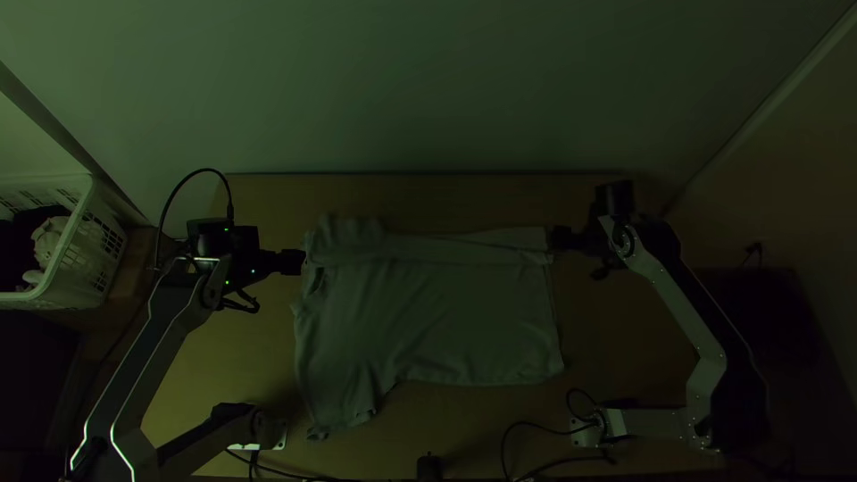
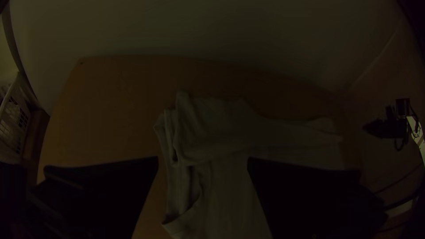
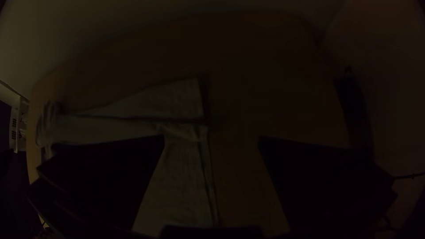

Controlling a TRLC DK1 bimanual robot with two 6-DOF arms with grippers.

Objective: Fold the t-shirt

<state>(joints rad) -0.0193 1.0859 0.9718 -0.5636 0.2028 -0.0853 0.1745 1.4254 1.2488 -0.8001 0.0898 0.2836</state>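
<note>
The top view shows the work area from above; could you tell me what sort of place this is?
Probably a small robot workspace for handling laundry: a wooden table between two mounted arms, a t-shirt on it, and a basket of cloth beside it.

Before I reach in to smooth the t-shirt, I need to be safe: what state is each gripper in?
Left gripper: open, fingers apart, holding nothing.
Right gripper: open, fingers apart, holding nothing.
</note>
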